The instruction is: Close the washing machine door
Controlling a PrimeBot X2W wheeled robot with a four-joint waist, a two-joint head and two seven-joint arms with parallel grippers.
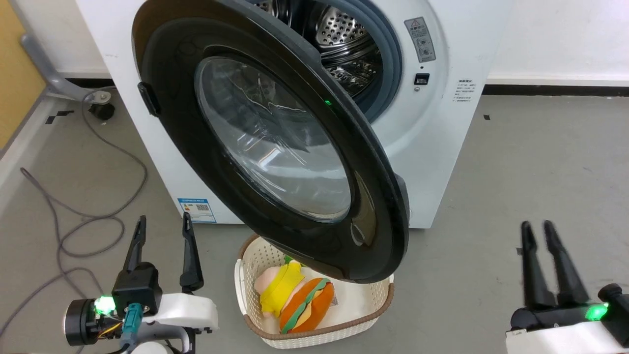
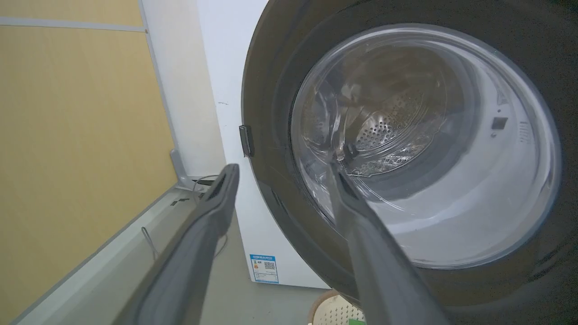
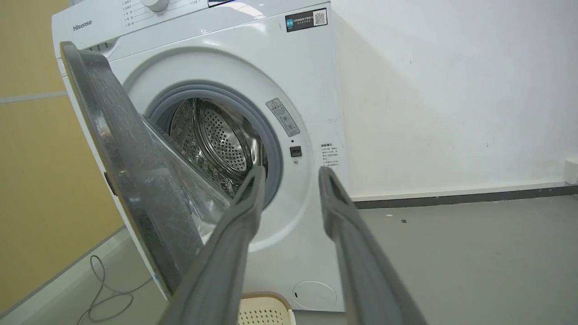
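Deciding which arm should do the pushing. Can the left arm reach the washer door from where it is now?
Probably yes: the open, empty left gripper points toward the door, with nothing standing between them; the basket sits off to its side.

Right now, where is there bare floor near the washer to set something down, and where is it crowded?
Widest bare floor: right of the washing machine, between baseboard, basket and right gripper. Left floor is crossed by a loose cable. Crowded under the open washing machine door, where the basket sits.

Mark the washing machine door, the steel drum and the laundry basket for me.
washing machine door [image 1: 275, 142], head view, centre of the glass window.
steel drum [image 3: 221, 135], right wrist view, perforated inner wall.
basket [image 1: 259, 258], head view, left perforated wall.
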